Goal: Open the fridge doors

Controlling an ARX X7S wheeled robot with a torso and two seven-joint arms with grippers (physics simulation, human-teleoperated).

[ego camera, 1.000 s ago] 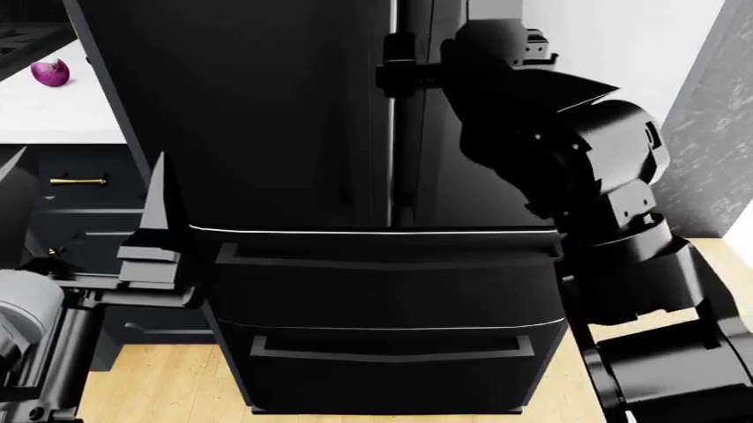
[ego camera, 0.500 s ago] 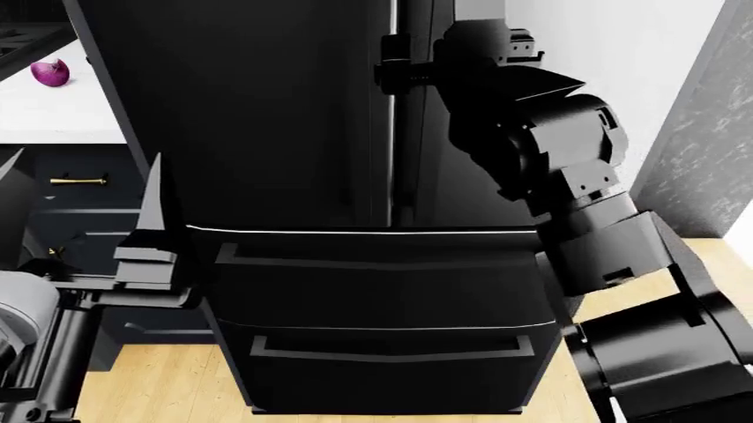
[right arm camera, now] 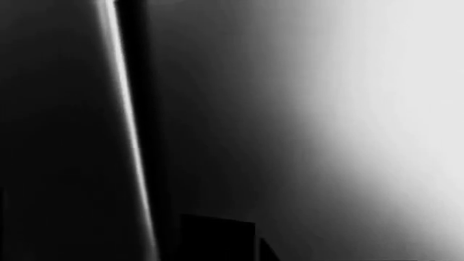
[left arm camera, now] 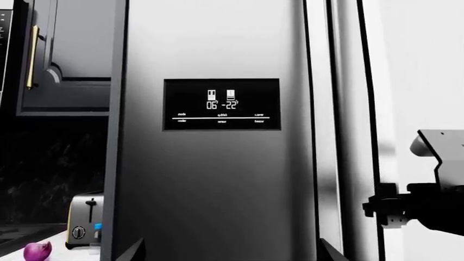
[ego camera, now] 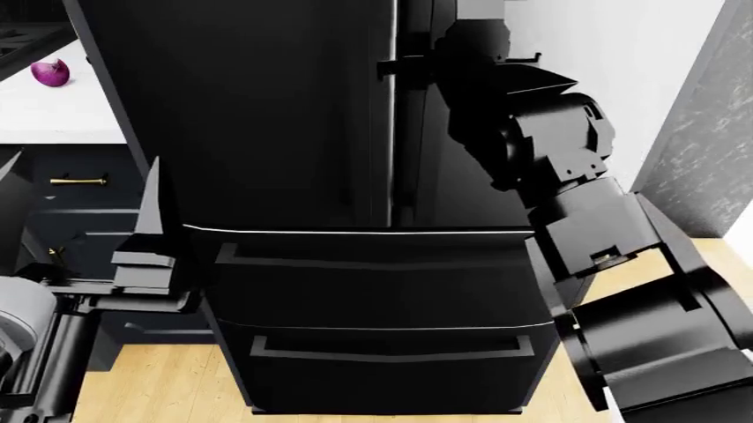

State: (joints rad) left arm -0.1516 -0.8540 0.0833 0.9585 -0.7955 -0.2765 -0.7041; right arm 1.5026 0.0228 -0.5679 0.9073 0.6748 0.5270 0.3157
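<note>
We see two fridge doors (ego camera: pixel 271 115), both closed. Our right pincer (ego camera: pixel 406 69) reaches their handles, grip unclear; left pincer (ego camera: pixel 147 238) hangs released.

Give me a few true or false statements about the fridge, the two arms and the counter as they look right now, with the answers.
1. The right gripper is up at the slim vertical handles between the fridge doors. True.
2. The left gripper is on a drawer handle. False: it hangs beside the fridge's left edge, touching nothing.
3. A purple onion lies on the white counter. True.
4. The fridge display is blank. False: it shows lit digits.
5. A kettle stands on the counter. False: a toaster does.
</note>
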